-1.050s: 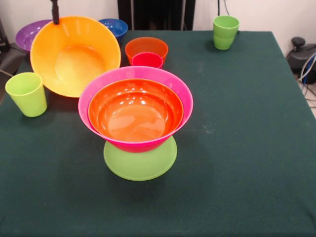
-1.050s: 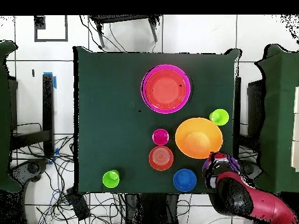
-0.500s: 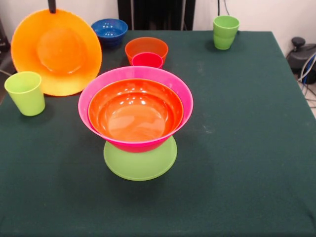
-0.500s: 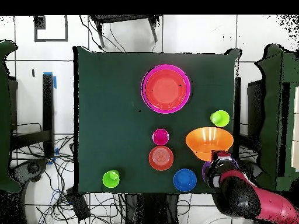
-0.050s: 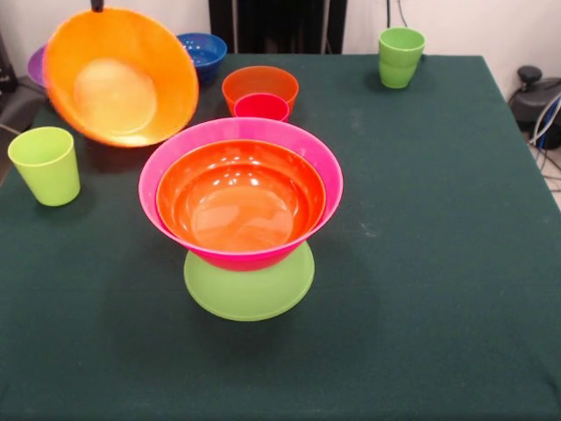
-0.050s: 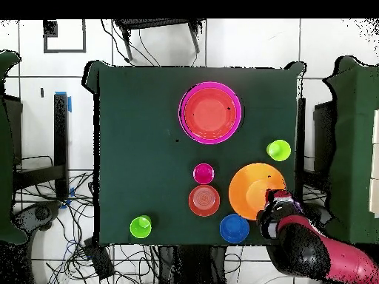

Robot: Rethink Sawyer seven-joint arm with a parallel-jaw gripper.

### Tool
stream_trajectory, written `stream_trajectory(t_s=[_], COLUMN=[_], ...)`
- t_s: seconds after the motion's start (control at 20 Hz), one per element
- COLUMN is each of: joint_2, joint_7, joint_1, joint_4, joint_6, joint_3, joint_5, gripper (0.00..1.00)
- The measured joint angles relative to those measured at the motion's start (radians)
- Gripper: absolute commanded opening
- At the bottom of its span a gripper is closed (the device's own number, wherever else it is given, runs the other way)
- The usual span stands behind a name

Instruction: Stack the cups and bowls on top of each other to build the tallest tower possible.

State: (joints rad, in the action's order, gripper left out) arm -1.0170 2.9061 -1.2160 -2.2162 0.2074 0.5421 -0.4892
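The large yellow-orange bowl (image 5: pixel 121 77) hangs tilted above the table's far left corner, its opening facing the front view. My gripper (image 5: pixel 96 4) is shut on its upper rim; only the tip shows at the top edge. From overhead, the gripper (image 6: pixel 275 198) sits at the rim of this bowl (image 6: pixel 254 189). The tower stands mid-table: a lime green bowl (image 5: pixel 250 294) rim-down, the pink bowl (image 5: pixel 238 131) on it, an orange bowl (image 5: pixel 241 197) nested inside. A red-pink cup (image 5: pixel 261 106) stands in front of the small dark orange bowl (image 5: pixel 260 81).
A light green cup (image 5: pixel 44 165) stands near the left edge, just below the hanging bowl. Another light green cup (image 5: pixel 401 56) is at the far right. The blue bowl (image 5: pixel 203 51) and a sliver of the purple bowl (image 5: pixel 35 63) sit behind the held bowl.
The yellow-orange bowl was tipped up on its edge, then came off the table and swung toward the table's middle. The purple bowl's edge shows again behind it.
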Motion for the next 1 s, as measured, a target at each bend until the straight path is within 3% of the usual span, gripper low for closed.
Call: stream_trajectory(t_s=[0.55,1.0], joint_2=[-0.011,0.084], joint_7=[0.000,0.000], joint_1=[0.033,0.126], joint_4=[-0.009,0.014], joint_6=[0.000,-0.009], joint_3=[0.006,-0.068], joint_5=[0.012,-0.029], gripper=[0.00,0.00])
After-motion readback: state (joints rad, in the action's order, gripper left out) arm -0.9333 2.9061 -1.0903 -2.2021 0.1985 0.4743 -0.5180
